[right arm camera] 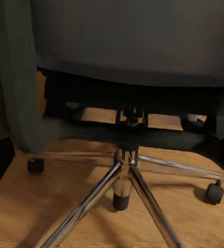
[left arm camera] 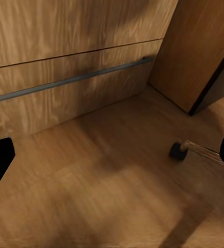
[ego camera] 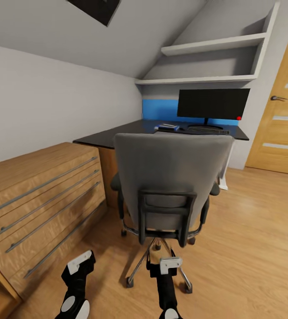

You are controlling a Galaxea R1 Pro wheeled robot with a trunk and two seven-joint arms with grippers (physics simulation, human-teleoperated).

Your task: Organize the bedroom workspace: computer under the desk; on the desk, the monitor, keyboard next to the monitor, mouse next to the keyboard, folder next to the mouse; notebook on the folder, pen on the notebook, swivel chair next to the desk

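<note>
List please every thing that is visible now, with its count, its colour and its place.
swivel chair: one, grey with chrome base, in front of the desk, back toward the camera
desk: one, glossy black, in the corner
monitor: one, black, on the desk
keyboard: one, dark, below the monitor
small blue-white item: one, left of the keyboard, unclear
drawers: one oak unit, at left
wall shelves: two, white, above the desk
door: one, oak, at right
left end effector: one, black and white, low above the floor
right end effector: one, black and white, behind the chair base
</note>
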